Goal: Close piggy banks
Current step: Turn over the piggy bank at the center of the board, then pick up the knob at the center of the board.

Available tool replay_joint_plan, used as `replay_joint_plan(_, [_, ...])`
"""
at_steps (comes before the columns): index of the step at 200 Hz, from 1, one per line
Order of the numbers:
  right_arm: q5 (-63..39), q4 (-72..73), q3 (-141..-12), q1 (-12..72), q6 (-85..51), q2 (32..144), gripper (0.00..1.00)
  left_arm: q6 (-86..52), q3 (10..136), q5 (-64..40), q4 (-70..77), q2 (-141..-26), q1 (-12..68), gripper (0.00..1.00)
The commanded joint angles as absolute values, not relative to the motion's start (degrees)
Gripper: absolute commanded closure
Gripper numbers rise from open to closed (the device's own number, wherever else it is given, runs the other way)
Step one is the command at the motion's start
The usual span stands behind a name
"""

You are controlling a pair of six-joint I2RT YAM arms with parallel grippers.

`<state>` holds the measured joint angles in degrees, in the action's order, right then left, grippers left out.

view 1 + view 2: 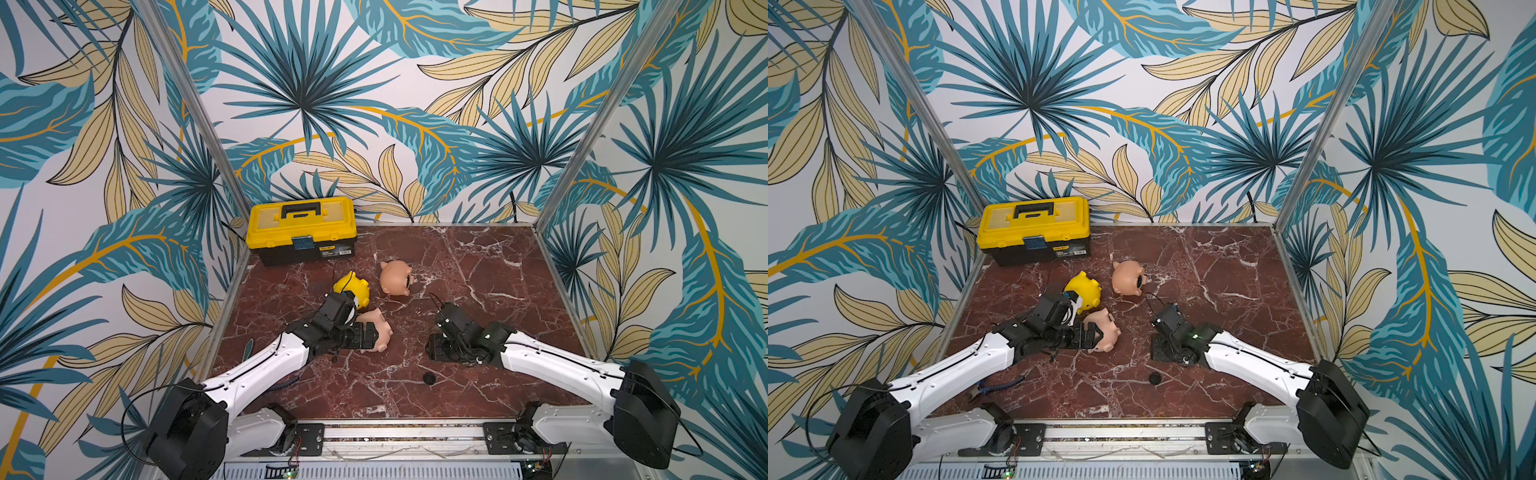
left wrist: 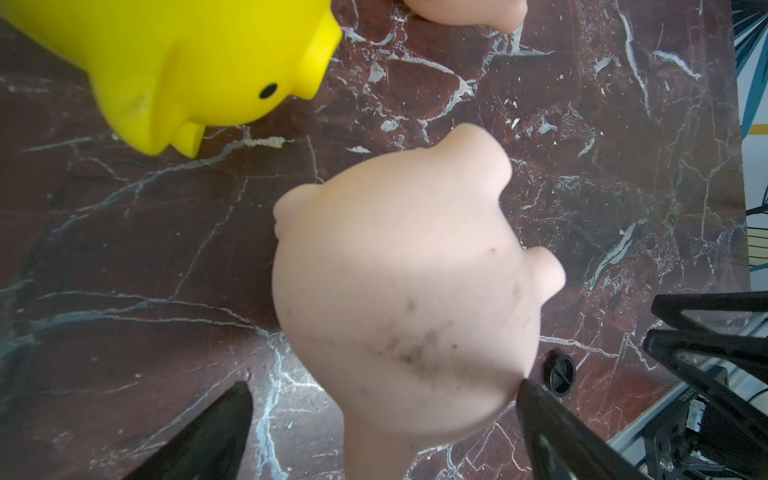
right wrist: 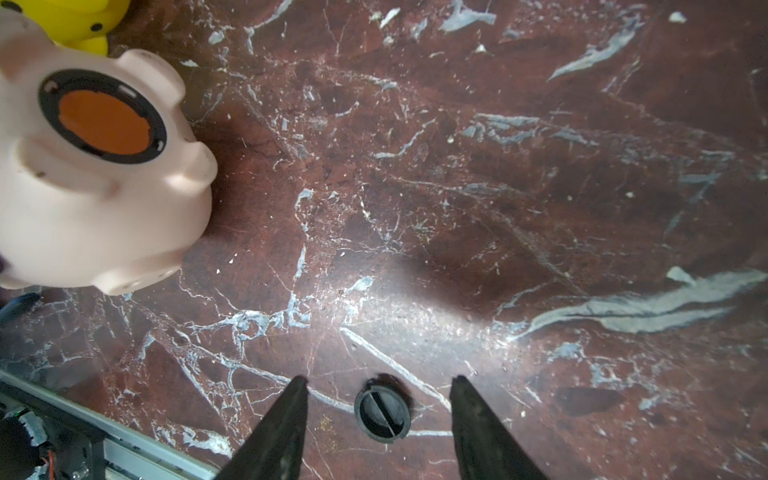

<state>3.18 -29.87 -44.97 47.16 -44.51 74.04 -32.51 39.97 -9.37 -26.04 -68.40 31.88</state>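
Left to close: pink pig (image 1: pixel 380 326), middle of desk (image 1: pixel 478 291), belly hole (image 3: pixel 104 118) uncovered. Straddled by left gripper (image 2: pixel 382 386), spread wide, no squeeze. Right gripper (image 3: pixel 379 378) half-spread, empty, above black plug (image 3: pixel 384 411) at 5 o'clock of pig. Yellow pig (image 1: pixel 353 289), peach pig (image 1: pixel 395 276): cannot tell.

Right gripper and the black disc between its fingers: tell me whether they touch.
Apart. In the right wrist view the black disc lies between the right gripper's open fingers, with bare table showing on both sides of it.
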Motion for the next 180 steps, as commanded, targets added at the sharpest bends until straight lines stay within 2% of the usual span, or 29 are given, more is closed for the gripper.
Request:
replay_joint_plan(1, [6.0,-30.1,-46.7,49.9,-47.0,76.0,0.44,-32.5,43.3,-8.3,-27.0,-68.4,31.6,0.01])
replay_joint_plan(87, [9.8,-31.5,-48.4,58.2,-49.3,82.9,0.58,-34.5,43.9,-7.2,-26.5,-69.6,31.6,0.0])
replay_joint_plan(180, [10.5,-33.4,-46.2,60.3,-51.6,84.9,0.75,-34.4,43.7,-7.9,-25.5,-70.0,31.6,0.0])
